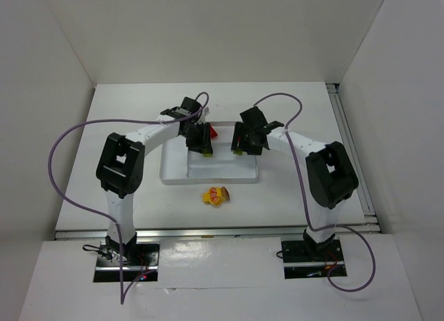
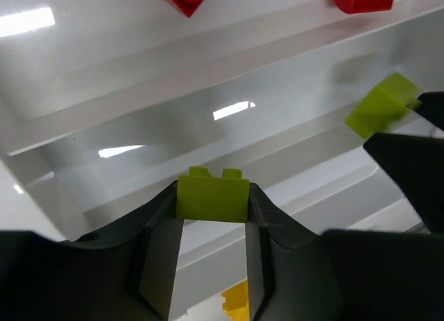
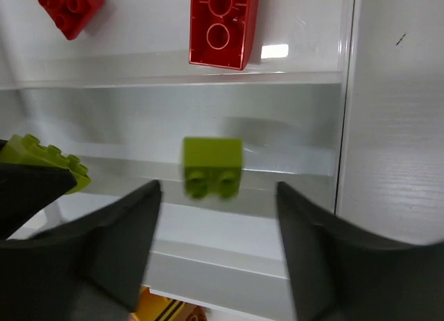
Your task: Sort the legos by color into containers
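**Legos: two lime bricks at the tray, one gripped, one free**

Legos position: held lime brick (image 2: 211,191) is clamped between the fingers of the left claw (image 2: 212,204), poised above the tray (image 1: 215,174). Grip is on the two smooth side walls, studs up. The right claw (image 3: 218,193) has its jaws apart with a clear gap on both sides of the loose lime brick (image 3: 212,165). That brick is blurred over a long narrow compartment, so I cannot tell whether it rests there or is falling. Two red bricks (image 3: 223,26) lie in the neighbouring compartment, farther from the arms. A yellow-and-orange pile (image 1: 216,195) sits on the tabletop (image 1: 291,113), just in front of the tray.

Handling, judged: hard, light, glossy plastic that will not deform. Smooth faces may slip under a skewed pinch, so take opposite flat walls squarely, not the studs or corners. A dropped brick will probably bounce or tumble on the slick tray floor, so let go low.

Markings: no brand or lettering legible on bricks or tray. Dark stripes on a piece in the pile, unreadable.
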